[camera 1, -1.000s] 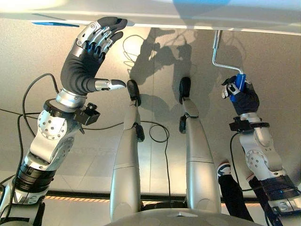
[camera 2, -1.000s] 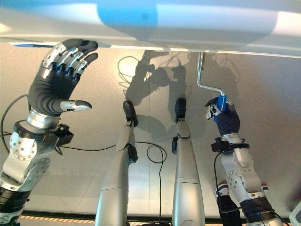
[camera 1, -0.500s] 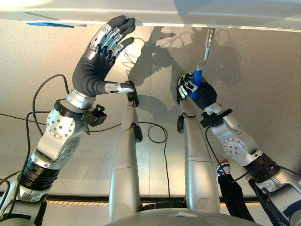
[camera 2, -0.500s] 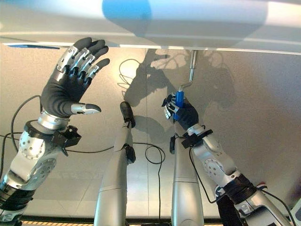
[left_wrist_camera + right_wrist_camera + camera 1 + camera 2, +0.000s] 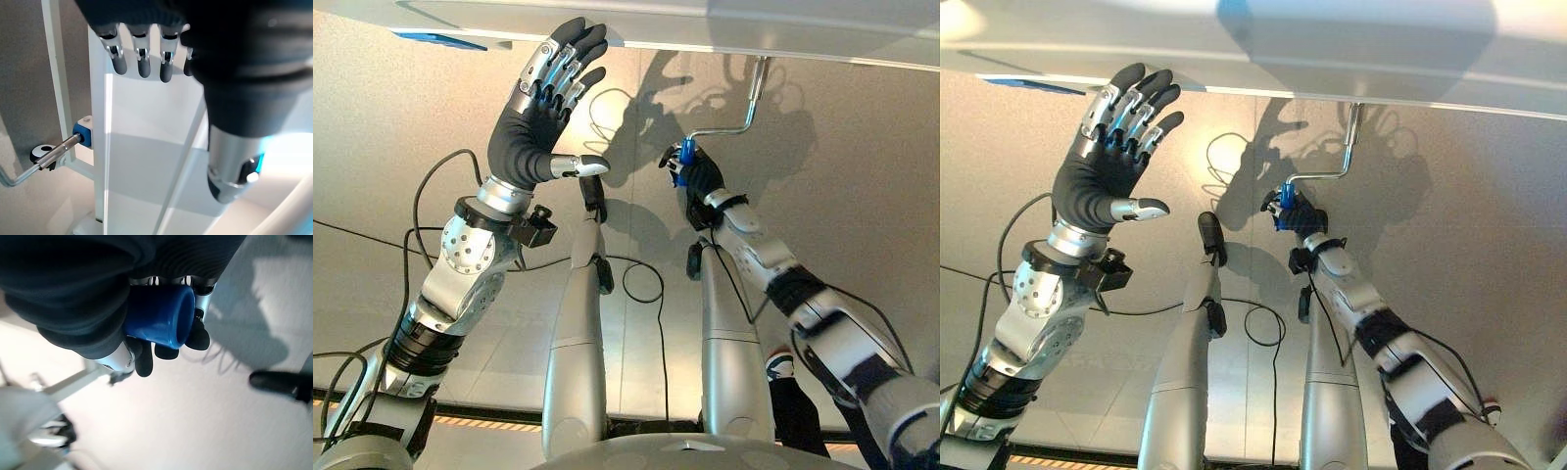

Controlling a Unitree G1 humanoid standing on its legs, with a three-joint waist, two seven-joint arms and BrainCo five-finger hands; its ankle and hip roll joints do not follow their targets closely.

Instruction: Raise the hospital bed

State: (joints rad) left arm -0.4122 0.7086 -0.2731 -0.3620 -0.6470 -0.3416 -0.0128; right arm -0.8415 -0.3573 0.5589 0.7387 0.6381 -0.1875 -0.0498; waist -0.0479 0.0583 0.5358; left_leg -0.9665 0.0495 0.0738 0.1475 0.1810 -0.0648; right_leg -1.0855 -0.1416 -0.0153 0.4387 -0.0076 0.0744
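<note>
I see the bed's silver crank (image 5: 736, 124) hanging from the underside edge of the white hospital bed (image 5: 783, 34), its blue grip (image 5: 161, 316) wrapped tight in my right hand (image 5: 690, 176), fingers curled fully round it. My left hand (image 5: 540, 117) is raised with fingers straight and spread, the tips up at the bed's edge, well apart from the crank, grasping nothing.

crank handle (image 5: 159, 320) mostly hidden inside right hand (image 5: 88, 303), bed (image 5: 705, 20) cut off

One bed (image 5: 705, 15), one crank (image 5: 729, 122), two hands.
</note>
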